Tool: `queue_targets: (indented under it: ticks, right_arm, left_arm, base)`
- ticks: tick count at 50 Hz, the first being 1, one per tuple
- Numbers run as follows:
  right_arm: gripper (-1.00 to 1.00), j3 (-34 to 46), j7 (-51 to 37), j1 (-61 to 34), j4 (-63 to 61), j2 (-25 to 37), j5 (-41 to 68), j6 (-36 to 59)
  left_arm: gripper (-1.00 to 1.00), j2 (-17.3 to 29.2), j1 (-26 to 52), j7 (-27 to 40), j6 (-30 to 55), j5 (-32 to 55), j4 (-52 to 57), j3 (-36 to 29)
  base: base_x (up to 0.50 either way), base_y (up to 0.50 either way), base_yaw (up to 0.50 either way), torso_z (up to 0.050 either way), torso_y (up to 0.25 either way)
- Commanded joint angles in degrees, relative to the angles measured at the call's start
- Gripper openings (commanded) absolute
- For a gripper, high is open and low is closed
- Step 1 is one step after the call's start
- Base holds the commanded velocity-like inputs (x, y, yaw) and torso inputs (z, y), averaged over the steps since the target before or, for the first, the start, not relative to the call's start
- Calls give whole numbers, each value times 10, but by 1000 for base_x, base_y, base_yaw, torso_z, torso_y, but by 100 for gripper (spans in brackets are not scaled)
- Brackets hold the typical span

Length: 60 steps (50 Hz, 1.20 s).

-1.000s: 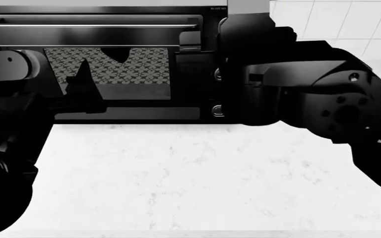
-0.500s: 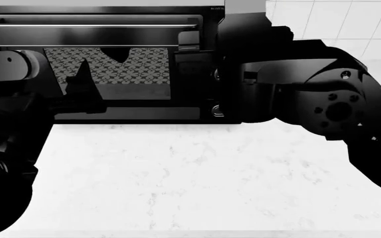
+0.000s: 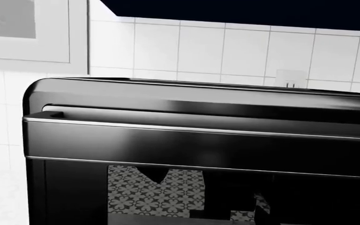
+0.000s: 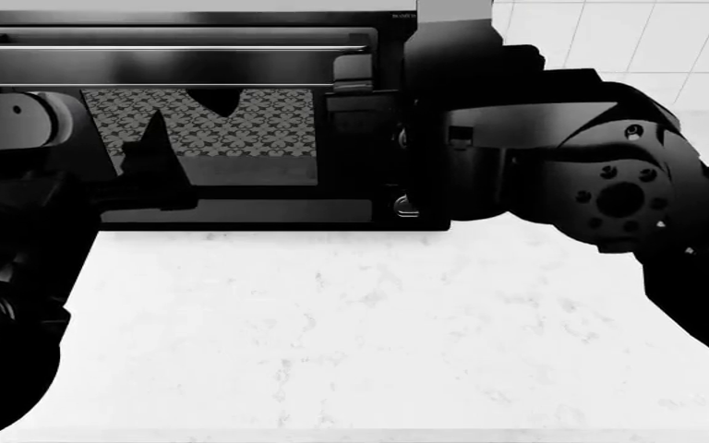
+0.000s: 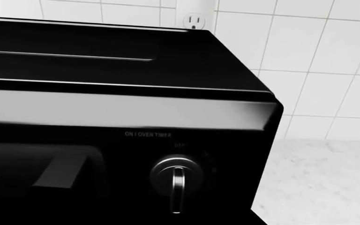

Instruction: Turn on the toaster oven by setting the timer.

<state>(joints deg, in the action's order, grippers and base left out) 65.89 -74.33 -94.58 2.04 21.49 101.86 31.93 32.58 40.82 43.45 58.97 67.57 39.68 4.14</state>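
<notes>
The black toaster oven (image 4: 244,210) stands at the back of the counter, its bar handle (image 4: 170,57) above the patterned glass door (image 4: 269,138). In the right wrist view the timer (image 5: 176,176) sits close ahead under "ON / OVEN TIMER" lettering, its grip bar vertical below an "OFF" mark. My right arm (image 4: 576,175) reaches across the oven's knob column and hides the timer from the head view. Its fingers blend into the black and cannot be made out. My left arm (image 4: 22,166) hangs before the door's left side. The left wrist view shows only the oven (image 3: 167,140), no fingers.
A lower knob (image 4: 404,206) peeks out beside my right arm. White marble countertop (image 4: 354,332) spreads in front of the oven. Tiled wall (image 4: 650,46) rises behind, with an outlet (image 5: 196,21) above the oven's right rear corner.
My right forearm has shifted a little left and up and rolled at the wrist, staying over the knob column. The left arm and the oven have not moved.
</notes>
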Motion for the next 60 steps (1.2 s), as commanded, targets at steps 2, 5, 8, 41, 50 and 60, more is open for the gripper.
queue_targets:
  ticks: [2, 5, 8, 41, 50, 60]
  right_arm:
    - [100, 1, 3, -1, 4, -1, -2, -1]
    - [-100, 0, 1, 0, 3, 0, -1, -2]
    - [-100, 0, 0, 1, 2, 0, 0, -3]
    - [-100, -9, -1, 8, -5, 2, 1, -18]
    - [-100, -41, -2, 26, 10, 0, 26, -57]
    - [-100, -66, 4, 44, 25, -3, 56, -84]
  left_arm:
    - [100, 4, -4, 3, -2, 5, 4, 2]
    - [100, 4, -5, 4, -2, 6, 4, 2]
    - [100, 5, -5, 4, -3, 6, 4, 1]
    - [100, 6, -3, 3, -11, 3, -1, -8]
    - [100, 9, -5, 6, -13, 7, 0, -6]
    - [100, 10, -5, 7, -14, 7, -1, -7]
  base:
    - [0, 0, 0, 0, 0]
    - [0, 0, 0, 0, 0]
    - [0, 0, 0, 0, 0]
    - [0, 0, 0, 0, 0]
    - [0, 0, 0, 0, 0]
    - [0, 0, 0, 0, 0]
